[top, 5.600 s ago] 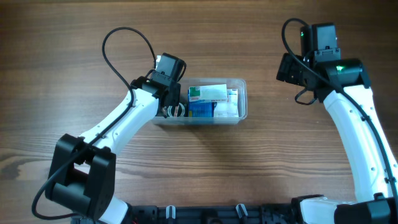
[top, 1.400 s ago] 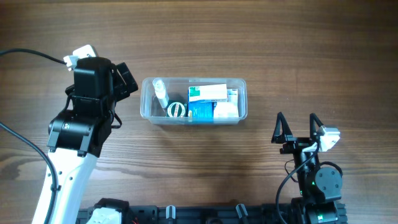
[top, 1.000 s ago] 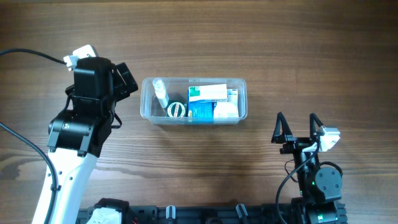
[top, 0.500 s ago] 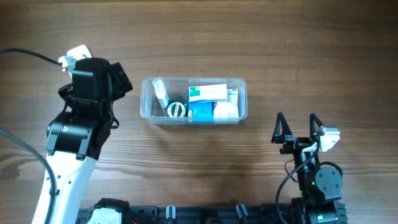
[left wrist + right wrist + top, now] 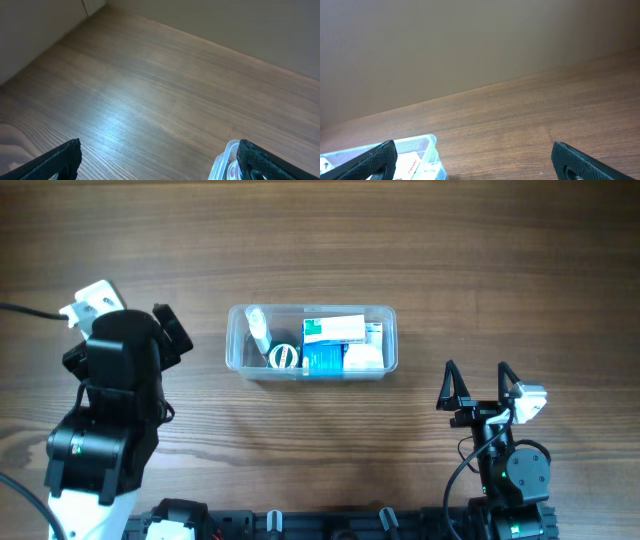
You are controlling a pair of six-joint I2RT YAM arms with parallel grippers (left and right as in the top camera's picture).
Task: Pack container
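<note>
The clear plastic container [image 5: 236, 348] stands at the table's middle, holding a small clear bottle [image 5: 257, 327], a tape roll [image 5: 283, 356], a green-and-white box [image 5: 334, 329] and blue boxes [image 5: 323, 358]. Its corner shows in the left wrist view [image 5: 224, 159] and in the right wrist view [image 5: 426, 145]. My left gripper [image 5: 168, 340] is open and empty, left of the container and apart from it; it also shows in the left wrist view [image 5: 159, 159]. My right gripper [image 5: 477, 376] is open and empty near the front right, and shows in the right wrist view [image 5: 474, 159].
Bare wooden table [image 5: 420, 250] lies all round the container. A plain wall [image 5: 470, 40] rises behind the table's far edge. A black rail [image 5: 330, 523] runs along the front edge.
My left arm has drawn back from the container, toward the left and up. The right arm, parked at the front right, has not moved in the last second.
</note>
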